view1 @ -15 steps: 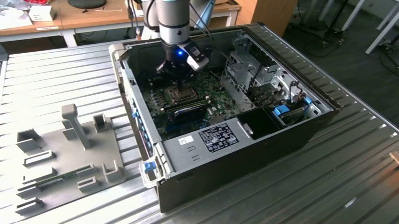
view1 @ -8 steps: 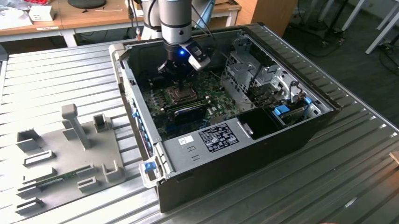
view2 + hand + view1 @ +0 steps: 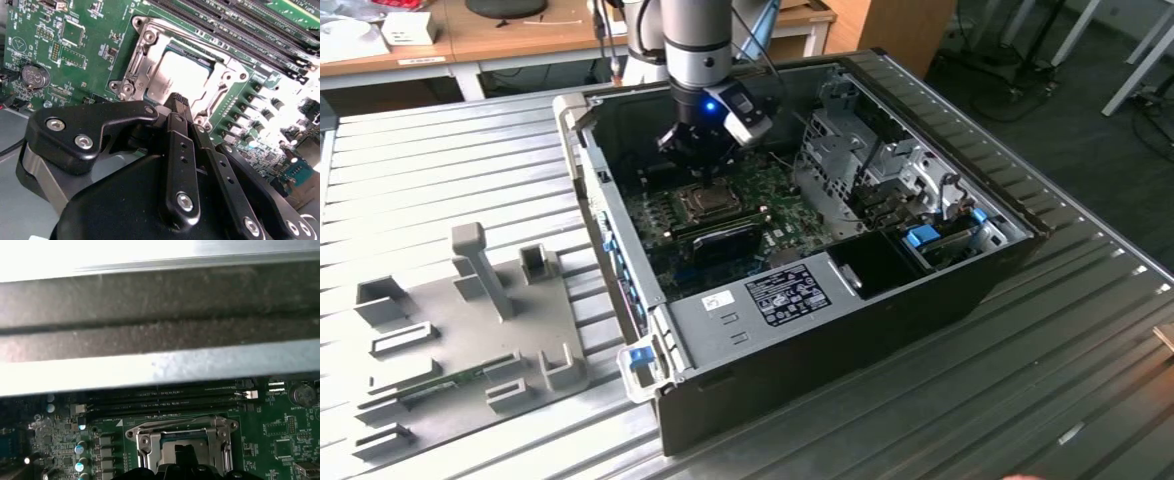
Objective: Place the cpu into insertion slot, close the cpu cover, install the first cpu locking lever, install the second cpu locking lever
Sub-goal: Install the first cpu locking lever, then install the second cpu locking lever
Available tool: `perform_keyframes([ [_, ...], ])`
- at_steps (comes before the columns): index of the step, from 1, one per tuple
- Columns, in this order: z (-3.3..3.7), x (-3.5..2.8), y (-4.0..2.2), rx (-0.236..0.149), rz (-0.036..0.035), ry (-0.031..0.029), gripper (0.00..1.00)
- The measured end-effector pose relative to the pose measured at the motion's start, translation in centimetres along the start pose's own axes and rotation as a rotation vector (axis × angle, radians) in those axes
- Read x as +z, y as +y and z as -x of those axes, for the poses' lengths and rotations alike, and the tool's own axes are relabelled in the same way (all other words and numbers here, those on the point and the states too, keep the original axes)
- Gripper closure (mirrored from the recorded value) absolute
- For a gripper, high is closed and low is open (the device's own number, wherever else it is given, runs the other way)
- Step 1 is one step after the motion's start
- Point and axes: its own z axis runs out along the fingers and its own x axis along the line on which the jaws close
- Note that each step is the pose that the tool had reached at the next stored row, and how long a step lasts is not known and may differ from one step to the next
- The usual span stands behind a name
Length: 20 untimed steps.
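Observation:
The cpu [image 3: 181, 75] lies flat in the insertion slot [image 3: 708, 205] on the green board inside the open computer case. Its pale grey top shows through the window of the cpu cover [image 3: 146, 56]. The silver cover [image 3: 220, 432] lies down over the socket. My gripper [image 3: 178, 100] hangs just above the socket's near edge with its black fingers [image 3: 181, 150] pressed together and nothing visible between them. In the exterior view the gripper [image 3: 702, 172] stands upright right over the socket. I cannot tell the locking levers apart from the metal frame.
Long black memory slots [image 3: 240, 22] run beside the socket, and a coin battery [image 3: 34, 76] sits on the board. The case wall [image 3: 160, 315] rises close by. A drive cage [image 3: 881, 170] fills the exterior view's right. A grey fixture plate [image 3: 467, 320] lies on the ribbed metal table [image 3: 1014, 400].

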Motion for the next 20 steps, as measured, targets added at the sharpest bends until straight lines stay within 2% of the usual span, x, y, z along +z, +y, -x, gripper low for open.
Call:
perform_keyframes([
  [5, 0.09, 0.00, -0.92, 0.000, 0.0025, 0.0003, 0.89],
  [7, 0.17, 0.00, -1.09, 0.000, 0.0026, 0.0009, 0.89],
  [12, 0.50, 0.02, -1.12, 0.000, 0.0023, 0.0034, 0.89],
  [14, 0.92, 0.06, -1.08, 0.000, 0.0023, 0.0040, 0.89],
  [20, 0.93, 0.06, -1.08, 0.000, 0.0023, 0.0040, 0.89],
])
